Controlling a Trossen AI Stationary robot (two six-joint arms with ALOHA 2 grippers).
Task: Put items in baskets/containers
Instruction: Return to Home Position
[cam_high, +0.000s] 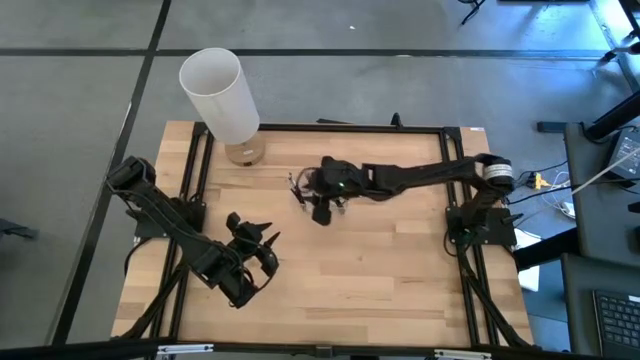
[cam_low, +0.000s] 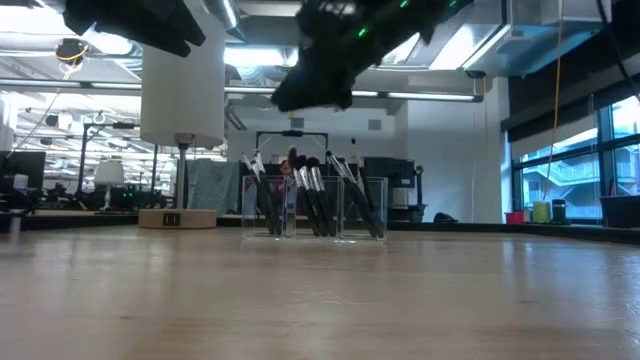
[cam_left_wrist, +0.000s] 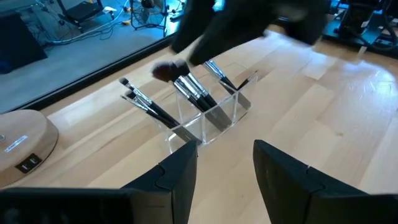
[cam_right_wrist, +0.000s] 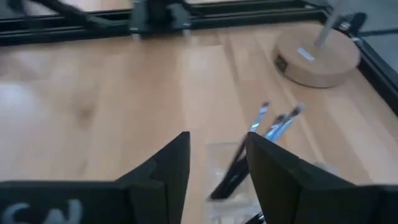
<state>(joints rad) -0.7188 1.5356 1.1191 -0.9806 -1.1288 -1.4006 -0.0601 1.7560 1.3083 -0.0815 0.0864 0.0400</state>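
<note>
The clear organizer (cam_left_wrist: 208, 118) stands on the wood at the table's middle, toward its far edge, and shows faintly in the high view (cam_high: 300, 187). Several dark brushes with silver ferrules (cam_left_wrist: 189, 90) stand slanted in its compartments, tips up, leaning on its walls; the low view shows the brushes (cam_low: 315, 195) too. My right gripper (cam_low: 310, 95) hangs open above the organizer, clear of the brush tips; its wrist view looks down on the brushes (cam_right_wrist: 273, 121) past the open fingers (cam_right_wrist: 217, 162). My left gripper (cam_left_wrist: 225, 168) waits open near the table's near left part (cam_high: 265, 250).
A tall white cylinder (cam_high: 220, 95) on a round wooden base (cam_high: 245, 152) stands at the far left of the table, left of the organizer. A black frame (cam_high: 350, 128) runs along the table's edges. Bare wood (cam_high: 400, 260) lies near and right of the organizer.
</note>
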